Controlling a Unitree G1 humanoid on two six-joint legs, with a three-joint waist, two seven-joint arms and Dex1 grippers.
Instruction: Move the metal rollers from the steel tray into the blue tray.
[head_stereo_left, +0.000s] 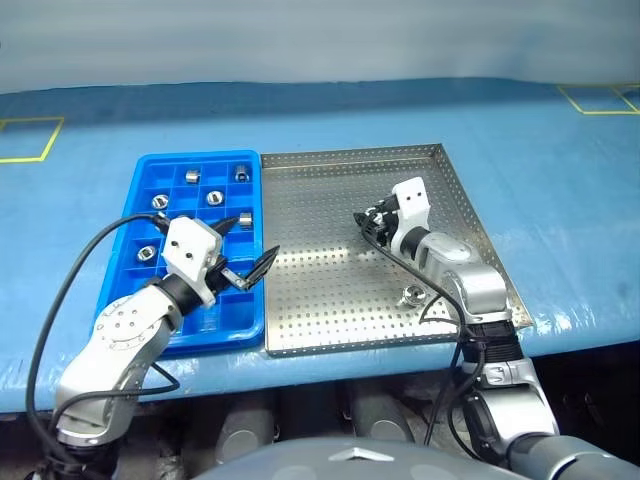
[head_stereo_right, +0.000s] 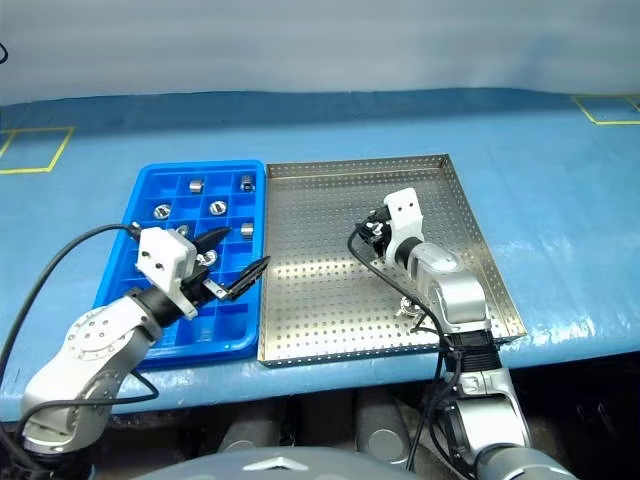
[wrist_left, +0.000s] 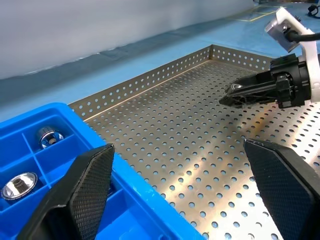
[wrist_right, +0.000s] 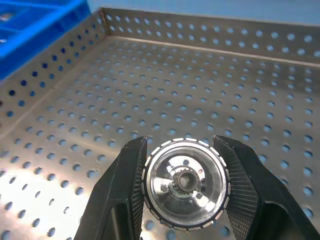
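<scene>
- On the blue surface (head_stereo_left: 560, 200), the blue tray (head_stereo_left: 150, 175) sits to the left of the steel tray (head_stereo_left: 330, 290), long edges touching or nearly so.
- Right claw (wrist_right: 182, 187): closed on one metal roller (wrist_right: 186, 182), fingers pressed against its ribbed sides, hollow centre facing the wrist camera. Claw hangs over the middle of the steel tray, perforated floor visible beneath.
- Second roller (head_stereo_left: 410, 294) lies on the steel tray floor near its front edge, just beside the right forearm.
- Left claw (head_stereo_left: 247, 250): fingers spread wide, nothing between them; positioned over the seam between the two trays.
- Several rollers in the blue tray, e.g. (head_stereo_left: 191, 176), each in its own cell, mostly in the far half.
- Steel tray floor otherwise bare; low perforated rim on all sides.
- Yellow tape outlines (head_stereo_left: 30, 140) on the surface at far left and far right.
- No readable writing or brand marks.
</scene>
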